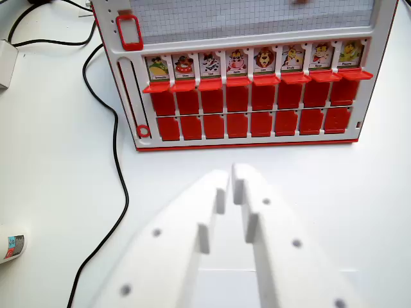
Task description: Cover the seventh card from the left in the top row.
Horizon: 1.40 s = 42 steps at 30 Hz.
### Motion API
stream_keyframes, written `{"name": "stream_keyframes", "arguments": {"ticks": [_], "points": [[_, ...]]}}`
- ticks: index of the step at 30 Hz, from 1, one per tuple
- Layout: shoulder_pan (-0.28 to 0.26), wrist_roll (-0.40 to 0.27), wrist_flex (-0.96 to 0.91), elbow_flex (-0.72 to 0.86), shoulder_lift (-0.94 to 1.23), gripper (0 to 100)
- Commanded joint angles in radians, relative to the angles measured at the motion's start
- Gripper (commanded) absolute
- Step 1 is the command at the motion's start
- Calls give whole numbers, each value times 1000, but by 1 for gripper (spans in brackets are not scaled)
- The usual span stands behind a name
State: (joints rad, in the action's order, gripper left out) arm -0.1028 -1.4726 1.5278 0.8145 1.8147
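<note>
Because the seventh card (320,56) at 1 o'clock has a light, stiff, hinged red flap (325,77), push its edge with the fingers (231,173), now nearly closed and empty.

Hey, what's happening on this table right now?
A white robot pincer hovers over the white table, just in front of a red and white game board, touching nothing. Its jaws look nearly closed and hold nothing. The board's top row shows eight upright character cards, all uncovered, including the seventh card from the wrist view's left. The rows of red flaps below lie flat. A black cable runs along the wrist view's left side.
</note>
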Motion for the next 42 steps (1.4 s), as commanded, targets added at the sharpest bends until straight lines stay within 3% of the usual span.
{"name": "stream_keyframes", "arguments": {"ticks": [1, 17, 29, 42], "points": [[2, 11, 0, 5, 26, 0], [17, 23, -29, 17, 2, 0], [156, 107, -115, 21, -215, 0], [239, 190, -268, -140, -604, 0]]}}
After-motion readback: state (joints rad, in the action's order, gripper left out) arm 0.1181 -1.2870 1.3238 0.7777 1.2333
